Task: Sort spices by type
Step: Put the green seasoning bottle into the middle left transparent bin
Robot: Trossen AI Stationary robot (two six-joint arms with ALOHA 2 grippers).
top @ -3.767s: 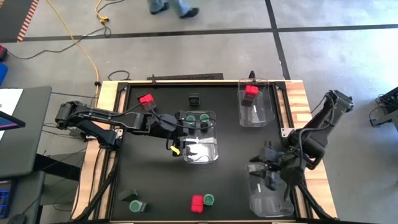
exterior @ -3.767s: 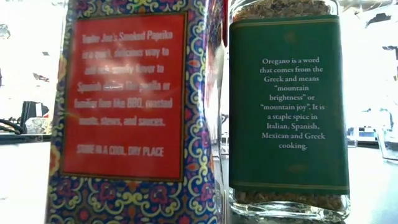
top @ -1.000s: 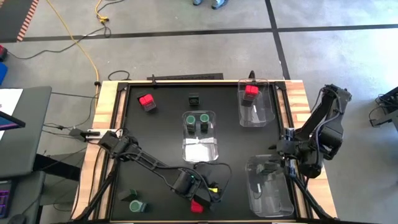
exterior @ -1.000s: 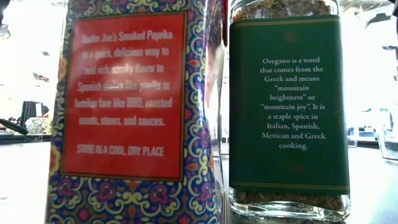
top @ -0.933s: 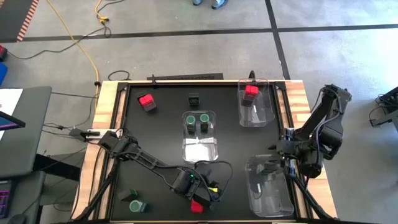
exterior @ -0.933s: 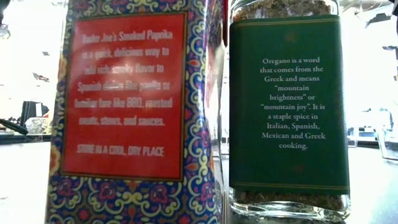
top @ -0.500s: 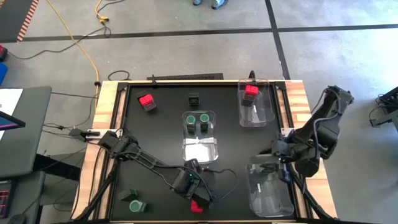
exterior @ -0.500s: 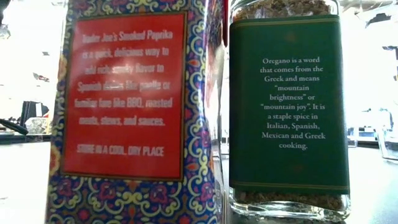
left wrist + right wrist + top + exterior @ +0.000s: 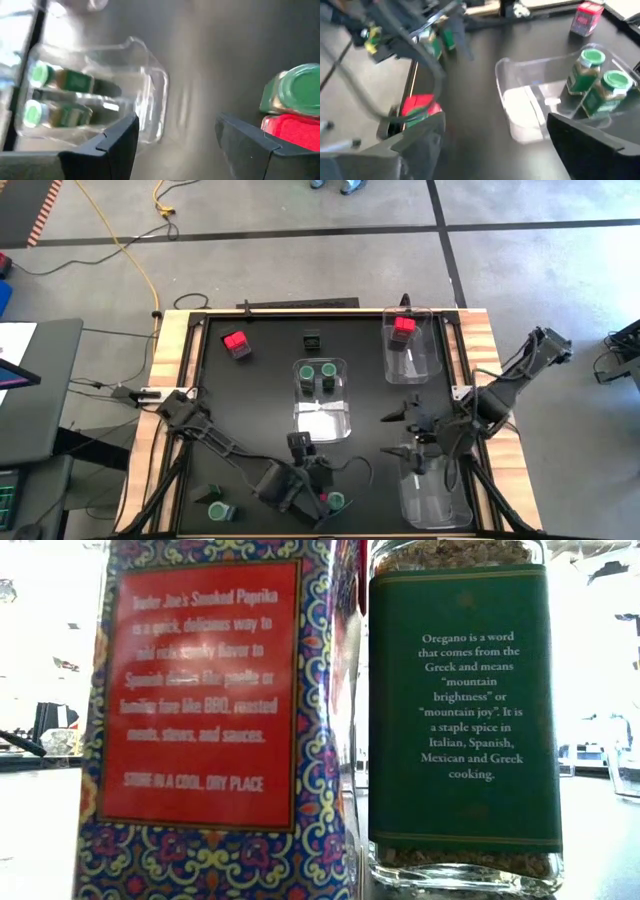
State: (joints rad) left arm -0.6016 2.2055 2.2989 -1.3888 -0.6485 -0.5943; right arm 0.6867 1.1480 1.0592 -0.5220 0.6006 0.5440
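Note:
My left gripper (image 9: 305,467) (image 9: 177,145) is open near the table's near edge, just beside a red spice box (image 9: 322,502) (image 9: 292,132) and a green-topped jar (image 9: 336,501) (image 9: 299,90) that stand side by side on the mat. My right gripper (image 9: 400,410) (image 9: 495,145) is open above the mat, right of the middle bin (image 9: 322,418). Two green-topped jars (image 9: 318,369) (image 9: 595,80) stand in that bin. One red box (image 9: 403,326) sits in the far right bin (image 9: 412,362). Another red box (image 9: 236,343) and a dark container (image 9: 313,338) stand on the far mat.
A clear bin (image 9: 432,495) sits at the near right corner. Two greenish containers (image 9: 215,505) stand at the near left. The low view is filled by a paprika box (image 9: 210,710) and an oregano jar (image 9: 460,710). Bare black mat lies between the bins.
My left gripper has moved from the middle bin toward the table's near edge and turned; the green-topped jar now shows beside the red box. My right arm has swung from over the near right bin toward the table's middle.

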